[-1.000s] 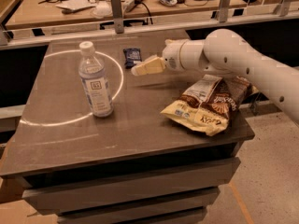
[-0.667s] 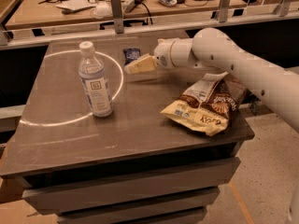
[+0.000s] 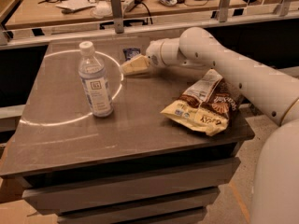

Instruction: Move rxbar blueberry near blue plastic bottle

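The rxbar blueberry [image 3: 131,53] is a small dark navy bar lying flat near the table's far edge. The blue plastic bottle [image 3: 95,80] stands upright with a white cap and white-blue label, left of centre. My gripper [image 3: 127,68] reaches in from the right on a white arm. Its pale fingers [image 3: 134,65] hover just in front of the bar, pointing left, between bar and bottle. Nothing is seen in it.
A brown-and-yellow chip bag [image 3: 205,104] lies on the right part of the table [image 3: 140,125]. A rail with posts [image 3: 117,8] runs behind the far edge, with a cluttered bench beyond. The arm [image 3: 233,73] spans the table's right side.
The gripper has moved left and toward the far edge, closing in on the bar. Bottle, bar and chip bag have not moved.
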`<move>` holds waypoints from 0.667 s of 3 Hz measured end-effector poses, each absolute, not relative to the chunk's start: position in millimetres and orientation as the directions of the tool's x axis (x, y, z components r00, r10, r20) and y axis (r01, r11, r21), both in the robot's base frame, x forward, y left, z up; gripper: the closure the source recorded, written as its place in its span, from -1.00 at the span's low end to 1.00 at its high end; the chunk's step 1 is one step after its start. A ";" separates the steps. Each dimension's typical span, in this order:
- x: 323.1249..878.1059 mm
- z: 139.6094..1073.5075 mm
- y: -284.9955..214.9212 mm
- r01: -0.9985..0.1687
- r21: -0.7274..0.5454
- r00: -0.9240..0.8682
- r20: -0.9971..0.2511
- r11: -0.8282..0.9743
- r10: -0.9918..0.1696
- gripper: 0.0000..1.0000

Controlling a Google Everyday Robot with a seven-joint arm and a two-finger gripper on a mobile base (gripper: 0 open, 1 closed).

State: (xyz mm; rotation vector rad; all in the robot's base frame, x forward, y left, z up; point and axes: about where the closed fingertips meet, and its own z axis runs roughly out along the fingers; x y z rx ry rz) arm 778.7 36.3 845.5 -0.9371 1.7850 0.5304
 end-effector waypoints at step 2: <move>787.2 837.3 52.9 -0.823 -0.064 -0.197 -0.900 0.565 -0.388 -0.09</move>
